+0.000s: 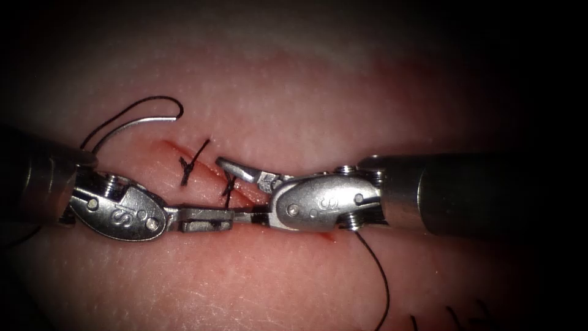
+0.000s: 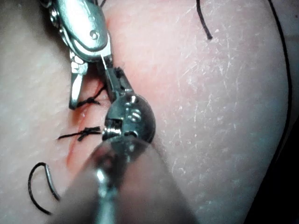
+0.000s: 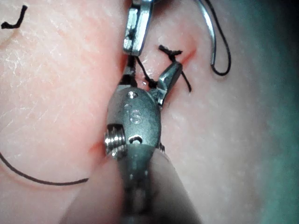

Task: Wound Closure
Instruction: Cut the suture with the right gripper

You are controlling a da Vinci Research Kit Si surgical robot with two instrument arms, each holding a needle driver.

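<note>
The tissue (image 1: 294,98) carries a cut (image 1: 245,190) that runs slantwise across the endoscope view, with red fluid (image 1: 327,236) along its line, and both tools meet over it. The right claw (image 1: 242,190) stands wide: one jaw lifts toward the upper left, the other lies low along the cut, and it holds nothing that I can see. The left claw (image 1: 205,219) reaches in from the other side with its jaws narrow, nearly together; whether it pinches thread is not clear, and its tip sits just beside the right tool's lower jaw. Two knotted stitches (image 1: 193,162) cross the cut, the second one (image 1: 228,184) lying between the spread right jaws. The needle (image 1: 131,125) rests free on the tissue, left of the cut and near the left tool's wrist, not in the tissue and held by neither tool. Its thread (image 1: 150,103) loops off its blunt end; another length (image 1: 380,270) trails below the right tool. The chief risk, as I judge it, is the right jaws closing on the second knot and cutting or fraying it. The tips could also collide, or a moving left shaft could drag the loose needle's thread.
</note>
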